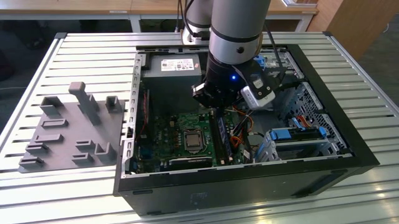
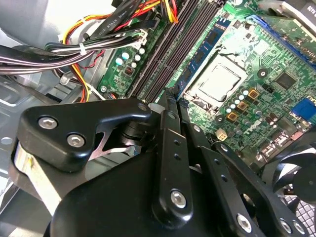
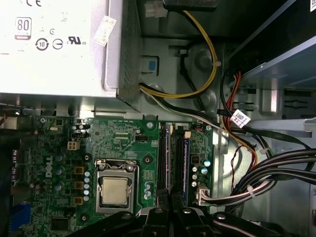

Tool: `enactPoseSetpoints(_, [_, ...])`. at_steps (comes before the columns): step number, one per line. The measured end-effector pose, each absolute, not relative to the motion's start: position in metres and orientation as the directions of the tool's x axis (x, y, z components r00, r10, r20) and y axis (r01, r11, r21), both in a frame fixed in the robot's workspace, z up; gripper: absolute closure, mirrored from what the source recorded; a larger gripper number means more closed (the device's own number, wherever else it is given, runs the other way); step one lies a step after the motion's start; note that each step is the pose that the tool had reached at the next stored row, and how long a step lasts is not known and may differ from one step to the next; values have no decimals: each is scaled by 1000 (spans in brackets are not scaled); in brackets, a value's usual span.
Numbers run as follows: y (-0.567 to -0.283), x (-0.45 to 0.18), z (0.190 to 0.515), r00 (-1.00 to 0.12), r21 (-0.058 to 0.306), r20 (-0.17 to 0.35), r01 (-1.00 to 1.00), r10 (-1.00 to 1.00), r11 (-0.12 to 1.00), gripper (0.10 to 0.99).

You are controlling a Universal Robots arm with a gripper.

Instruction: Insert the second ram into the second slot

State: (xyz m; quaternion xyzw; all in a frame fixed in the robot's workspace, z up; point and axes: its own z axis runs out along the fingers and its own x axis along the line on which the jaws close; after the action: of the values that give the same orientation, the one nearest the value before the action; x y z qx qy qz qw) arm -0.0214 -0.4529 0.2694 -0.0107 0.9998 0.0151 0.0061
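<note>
My gripper [image 1: 215,106] hangs inside the open computer case over the motherboard [image 1: 181,140], and its black fingers meet at the tips. It is just above one end of the memory slots [image 3: 176,163], as both wrist views show [image 2: 175,98] [image 3: 171,211]. Two thin blue ram sticks stand seated in the slots, one [image 3: 167,163] nearer the processor socket [image 3: 114,190] and one [image 3: 186,168] nearer the cables. Which stick is the second ram I cannot tell. One blue stick [image 2: 202,49] runs away from the fingertips. Nothing is visibly held between the fingers.
Power supply [image 1: 174,65] sits at the case's back. Cable bundles [image 3: 266,173] run beside the slots. Drive cages with light-blue clips [image 1: 293,135] fill the exterior view's right of the case. A grey fixture block [image 1: 74,126] lies on the slatted table at the exterior view's left.
</note>
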Motion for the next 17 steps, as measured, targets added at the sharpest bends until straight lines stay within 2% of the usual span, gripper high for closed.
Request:
enactPoseSetpoints(12, [-453,-21,252,-1000,29,-12,-9,-9,1000,949])
enactPoseSetpoints(17, [-453,-21,247,-1000,13,-12,-8,-8,1000,949])
